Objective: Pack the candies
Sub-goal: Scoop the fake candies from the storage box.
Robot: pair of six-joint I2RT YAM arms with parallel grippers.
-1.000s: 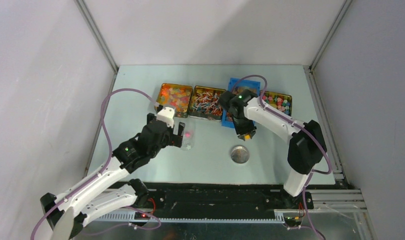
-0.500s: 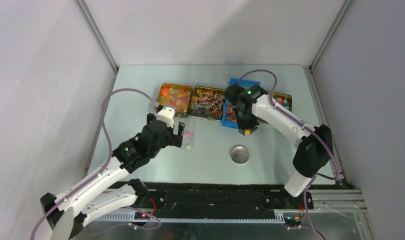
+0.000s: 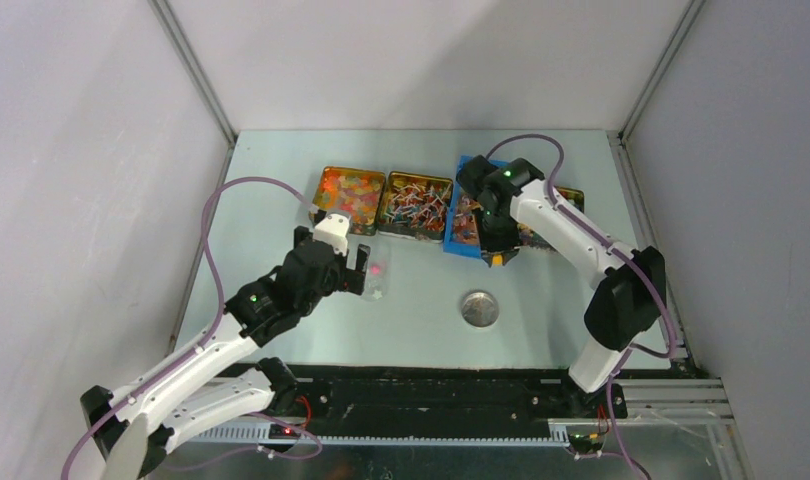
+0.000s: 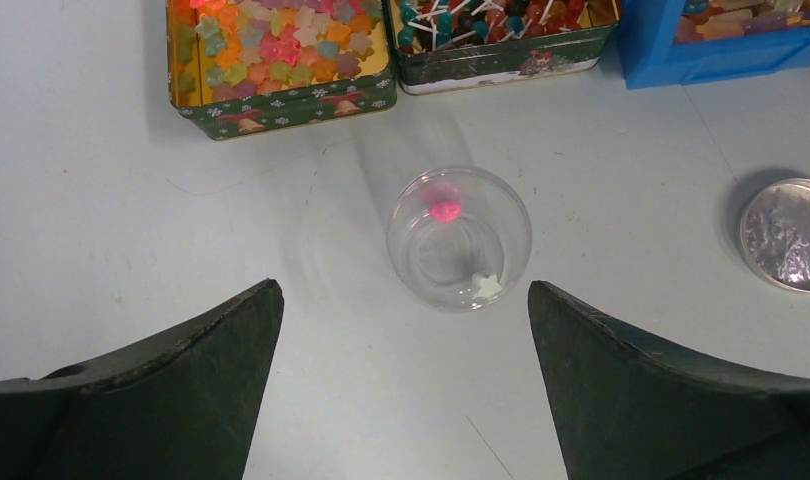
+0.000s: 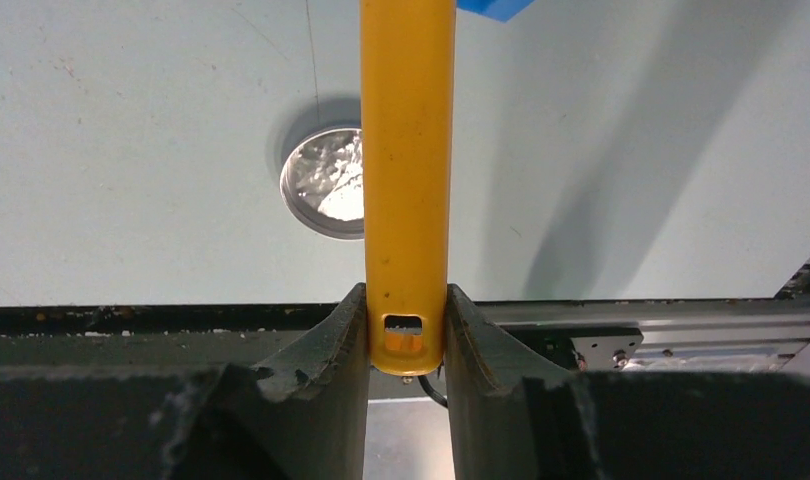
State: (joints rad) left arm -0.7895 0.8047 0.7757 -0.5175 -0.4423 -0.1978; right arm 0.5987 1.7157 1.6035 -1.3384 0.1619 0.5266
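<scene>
2 candies (image 4: 444, 210) in 1 clear cup (image 4: 433, 268); 1 silver lid (image 4: 789, 235)

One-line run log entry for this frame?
left end effector: open, facing jar | right end effector: shut on scoop, by blue tray | jar: two candies | lid: on table

Top view: bright, flat, diffuse light from above. Pale bench (image 3: 421, 300) nearly washed out, shadows on it faint and soft. Orange candies (image 3: 349, 190) glow oversaturated. Small detail is mushy.

Left wrist view: sharp, evenly lit. Glass jar (image 4: 459, 240) throws soft grey streaks away from the camera. Lid (image 4: 789, 235) shows speckled glare. Left gripper (image 4: 403, 292) is dark and slightly soft.

Right wrist view: yellow handle (image 5: 408, 150) evenly lit, with a broad soft shadow on the bench to its right. Right gripper (image 5: 406, 300) underexposed, grainy.
</scene>
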